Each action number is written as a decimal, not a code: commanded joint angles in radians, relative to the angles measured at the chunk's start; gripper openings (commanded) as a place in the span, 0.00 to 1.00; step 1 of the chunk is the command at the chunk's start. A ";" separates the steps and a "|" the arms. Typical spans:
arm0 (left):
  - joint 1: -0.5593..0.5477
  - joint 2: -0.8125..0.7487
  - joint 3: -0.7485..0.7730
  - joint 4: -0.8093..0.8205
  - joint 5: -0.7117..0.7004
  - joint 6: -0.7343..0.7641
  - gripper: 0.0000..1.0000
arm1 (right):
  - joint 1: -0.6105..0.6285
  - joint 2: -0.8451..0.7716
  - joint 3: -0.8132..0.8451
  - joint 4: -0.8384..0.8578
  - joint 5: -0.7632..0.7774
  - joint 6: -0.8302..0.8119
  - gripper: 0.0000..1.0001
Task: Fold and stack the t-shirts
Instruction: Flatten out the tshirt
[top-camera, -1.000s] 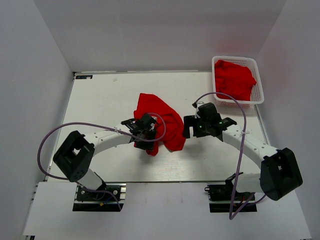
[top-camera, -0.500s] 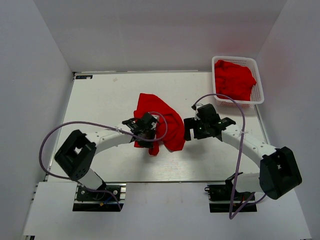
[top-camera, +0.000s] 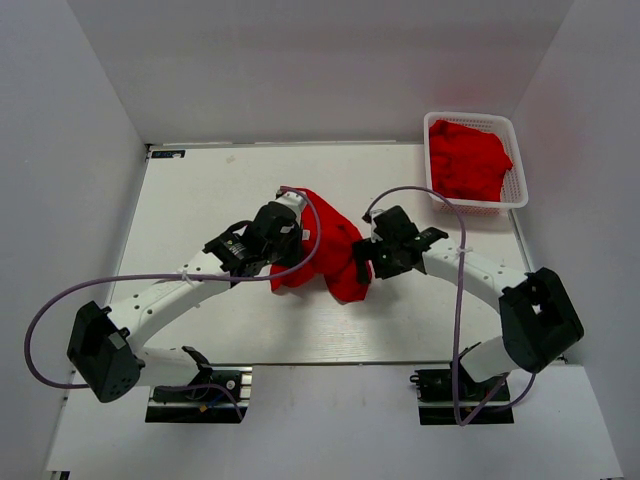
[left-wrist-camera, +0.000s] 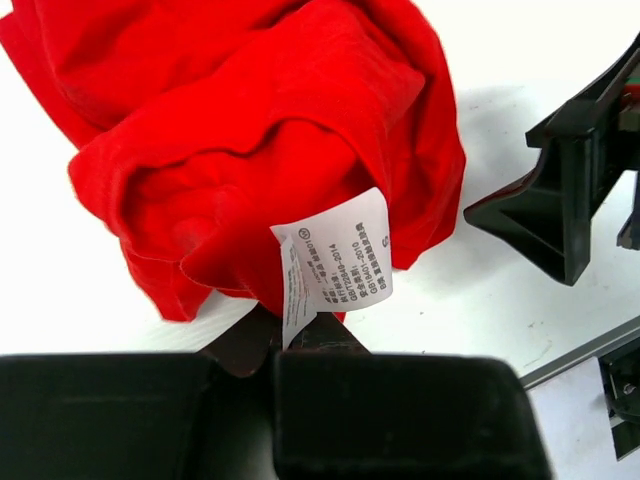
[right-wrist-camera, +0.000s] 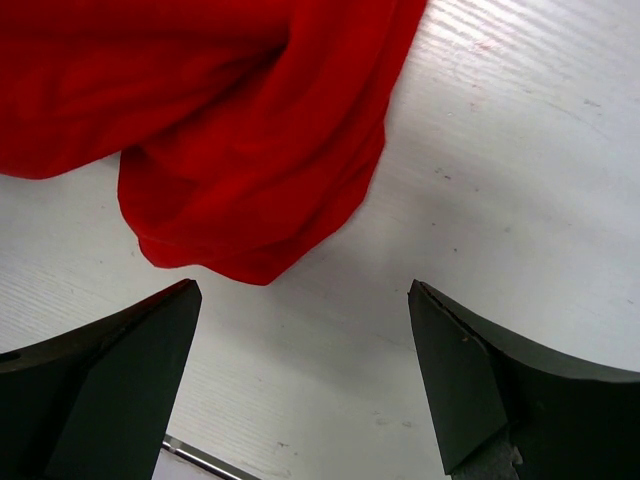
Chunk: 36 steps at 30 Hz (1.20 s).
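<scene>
A crumpled red t-shirt (top-camera: 335, 250) lies bunched in the middle of the table. My left gripper (top-camera: 283, 225) is shut on its near-left edge. In the left wrist view the jaws (left-wrist-camera: 280, 335) pinch red cloth (left-wrist-camera: 270, 130) right where a white care label (left-wrist-camera: 335, 255) hangs out. My right gripper (top-camera: 366, 255) stands wide open just right of the shirt. In its wrist view the fingertips (right-wrist-camera: 300, 350) hover over bare table, nothing between them, with a fold of the shirt (right-wrist-camera: 230, 130) just beyond the left finger. More red t-shirts (top-camera: 465, 160) lie in the basket.
The white lattice basket (top-camera: 510, 198) sits at the back right corner of the table. A black finger of the right gripper (left-wrist-camera: 560, 200) shows at the right of the left wrist view. Purple cables loop above both arms. White walls enclose the table.
The left jaws closed on the shirt, and the left arm raised its gripper, lifting the pinched cloth off the table. The right gripper shifted slightly left, still open.
</scene>
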 joint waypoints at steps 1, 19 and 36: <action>0.002 -0.021 0.005 -0.012 -0.024 0.012 0.00 | 0.029 0.024 0.023 0.013 -0.008 -0.016 0.90; 0.011 0.018 -0.004 -0.053 -0.014 0.012 0.00 | 0.207 0.074 -0.117 0.272 0.250 -0.051 0.90; 0.011 0.007 0.006 -0.092 -0.053 -0.006 0.00 | 0.214 0.085 -0.154 0.328 0.271 0.027 0.00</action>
